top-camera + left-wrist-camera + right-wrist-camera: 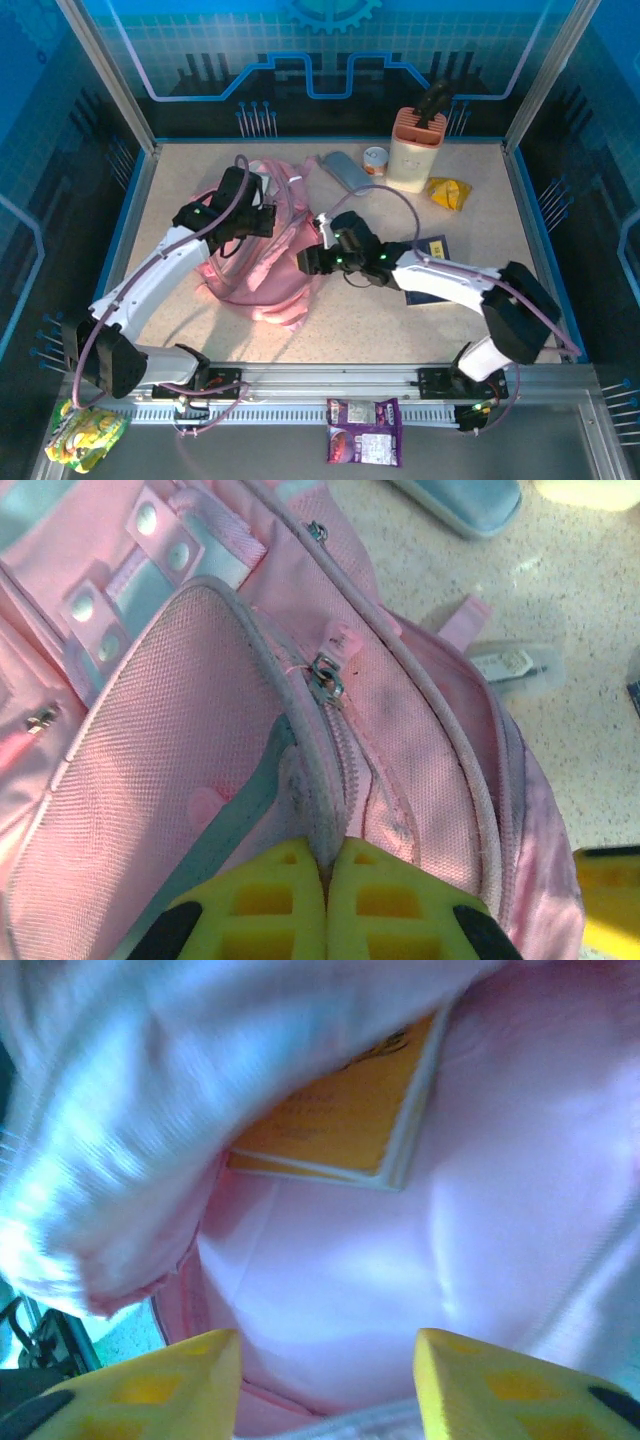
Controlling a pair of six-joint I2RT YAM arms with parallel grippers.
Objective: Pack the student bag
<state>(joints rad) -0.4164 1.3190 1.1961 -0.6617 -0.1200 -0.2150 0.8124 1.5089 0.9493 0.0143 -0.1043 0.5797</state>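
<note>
While the left fingers (pixel 275 910) clamp the zip edge of the student bag (pixel 265 285), left of centre on the desk (pixel 360 325), the right fingers (pixel 160 1385) stand apart and empty inside its mouth, a yellow book (pixel 330 1120) lying just ahead, deeper in.

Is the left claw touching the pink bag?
Touching. The left wrist view shows the left claw shut on the student bag, its edge pinched between the yellow fingers.

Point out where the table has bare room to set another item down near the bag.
Free: the near strip of speckled tabletop between the soft pink fabric backpack and the metal front rail; also the back-left corner. Crowded: back right, with the flat grey case, small round tin, cream holder and yellow packet.
</note>
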